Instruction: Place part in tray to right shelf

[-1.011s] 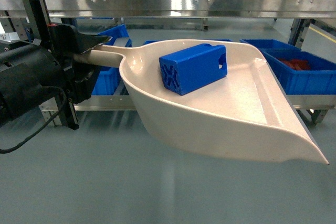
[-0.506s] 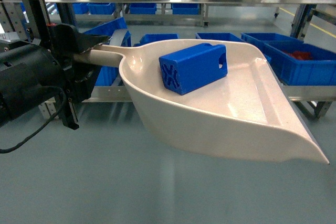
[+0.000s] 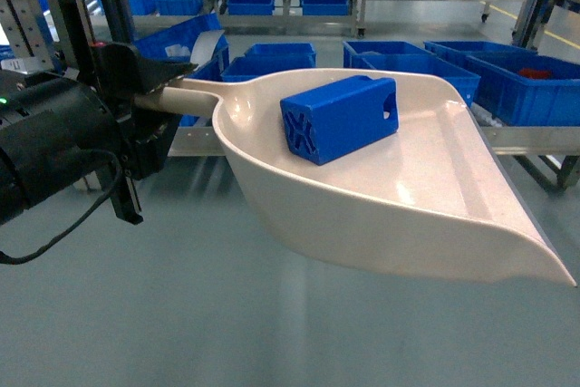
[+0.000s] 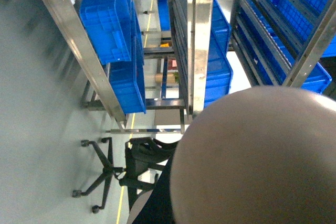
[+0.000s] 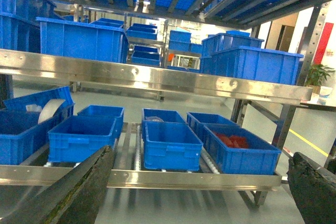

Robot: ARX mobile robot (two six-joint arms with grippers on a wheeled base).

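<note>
The left claw [image 3: 149, 97] is closed on the handle of the tray [image 3: 435, 215] at mid-left of the head view; its fingertips are largely masked by the black arm housing and the handle itself. In the left wrist view the rounded beige underside of the tray fills the lower right and blocks everything beyond it, so the claw cannot be seen there.

The right claw [image 5: 199, 192] stands wide apart and grips nothing: one dark finger [image 5: 79, 190] runs along the lower left of the right wrist view and the other sits at the lower right corner, both cut off by the frame edge.

The tray is held clear of the floor, handle toward the left of the head view, wide lip toward the lower right, where the tip nearly reaches the frame edge. The part [image 3: 340, 118] lies inside the tray near the handle end, resting against the sloped wall. Its long axis runs from lower left to upper right, X-ribbed end face toward the lower left.

Behind the tray stands the right shelf [image 5: 157, 80], its steel rails crossing the frame. Blue crates [image 5: 170, 145] sit on the lower lane; one to the right holds red items too small to identify.
</note>
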